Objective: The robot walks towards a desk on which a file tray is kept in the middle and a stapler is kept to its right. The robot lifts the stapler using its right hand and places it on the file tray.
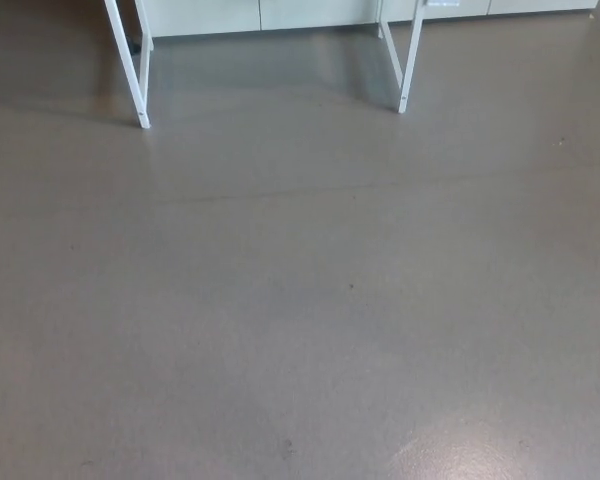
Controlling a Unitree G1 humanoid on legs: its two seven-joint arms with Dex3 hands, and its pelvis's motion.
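Neither the file tray nor the stapler shows in the head view, and the desk top is out of frame. Only the desk's white legs are visible at the top: a left leg (130, 70) and a right leg (410, 60), both standing on the grey floor (300, 300). No part of my arms or hands appears.
A pale wall base or cabinet front (280, 15) runs along the top edge behind the legs. Grey floor stretches from the desk legs down to the picture's bottom, with a light glare patch (500, 450) at the lower right.
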